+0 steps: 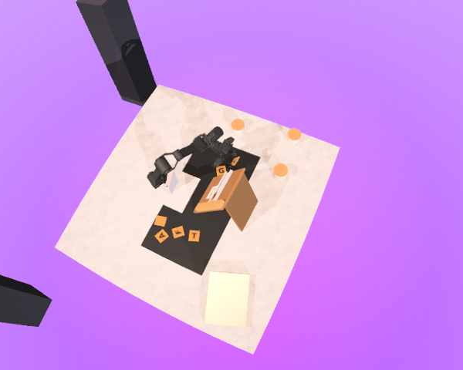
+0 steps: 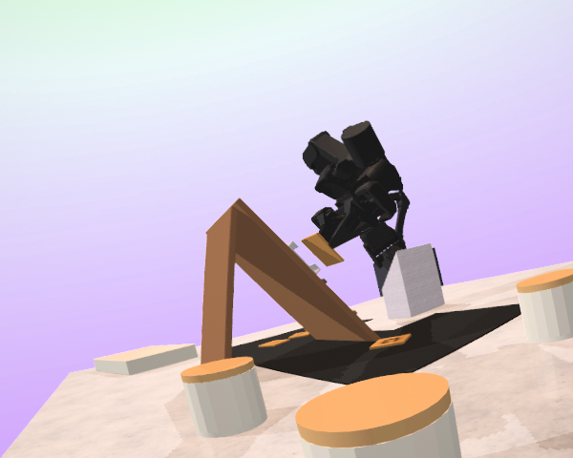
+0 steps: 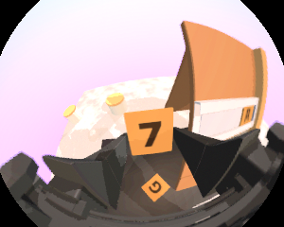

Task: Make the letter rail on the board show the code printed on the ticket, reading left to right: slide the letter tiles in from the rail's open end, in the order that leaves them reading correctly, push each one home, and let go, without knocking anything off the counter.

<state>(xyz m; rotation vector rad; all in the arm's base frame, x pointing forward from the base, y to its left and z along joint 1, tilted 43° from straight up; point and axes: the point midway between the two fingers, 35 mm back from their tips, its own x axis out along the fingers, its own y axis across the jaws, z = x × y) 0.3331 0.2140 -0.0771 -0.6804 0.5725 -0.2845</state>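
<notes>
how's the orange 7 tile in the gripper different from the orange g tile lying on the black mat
The orange square 7 tile is clamped between the black gripper fingers, held tilted in the air beside the brown wooden board. The orange square G tile lies flat and free on the black mat below it. Both look alike in colour and shape.

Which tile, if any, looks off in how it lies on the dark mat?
One tile at the left end of the group on the mat shows a blank orange face, probably face down; A beside it sits rotated. Nothing else stands out.

The top view looks down from high and far. The exterior view sits low at the counter's edge. The wrist view looks close along the fingers. All three share the board [image 1: 239, 196].
</notes>
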